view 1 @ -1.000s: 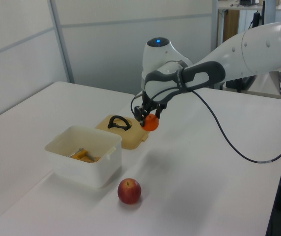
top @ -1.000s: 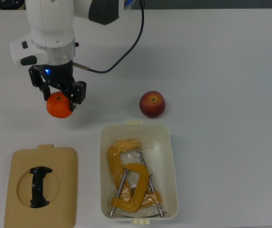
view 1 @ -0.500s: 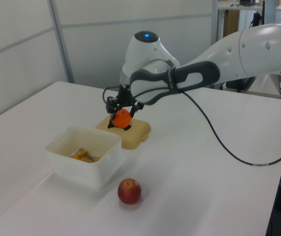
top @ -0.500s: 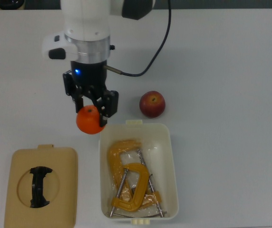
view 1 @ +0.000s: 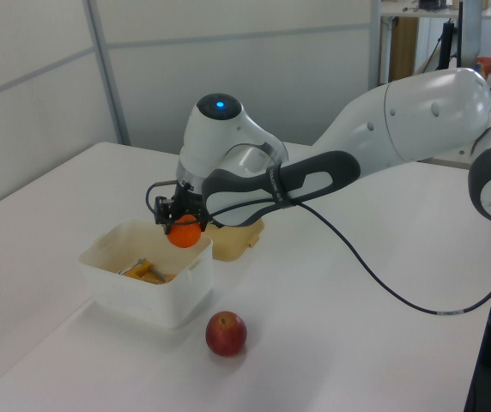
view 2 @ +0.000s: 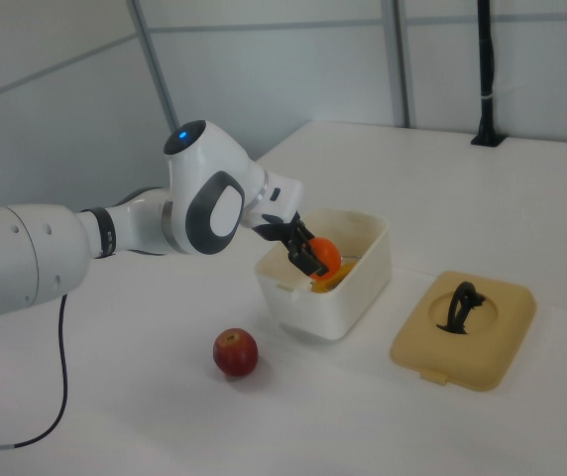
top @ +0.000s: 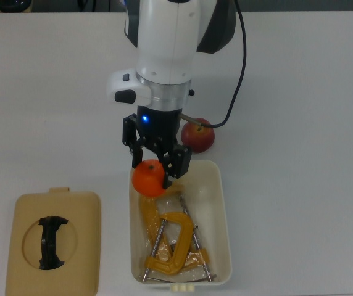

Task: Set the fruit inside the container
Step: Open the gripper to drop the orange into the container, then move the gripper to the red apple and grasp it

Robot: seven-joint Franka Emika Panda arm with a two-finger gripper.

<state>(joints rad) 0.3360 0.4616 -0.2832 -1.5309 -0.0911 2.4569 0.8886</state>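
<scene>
Right now I'm looking at a plain white table (top: 300, 92) in a room with pale grey partition walls; the left view shows desks and clutter in the far background at its right. My gripper (top: 157, 161) holds the mandarin (top: 149, 177) clamped between its jaws, one black finger on each side of the fruit. In the top view the mandarin hangs over the upper-left corner of the container (top: 224, 216), partly across the rim; the left and right views show it raised at about rim height, not resting on anything inside. Below it in the tub lie yellow-orange C-clamps (top: 167, 237). The apple (top: 197, 135) sits on the table just beyond the container's short end, partly hidden by the arm in the top view, near the tub but apart from it. The tan lid (top: 53, 240) with its black handle lies flat at the top view's left of the container. I can read no writing or brand marks anywhere.
</scene>
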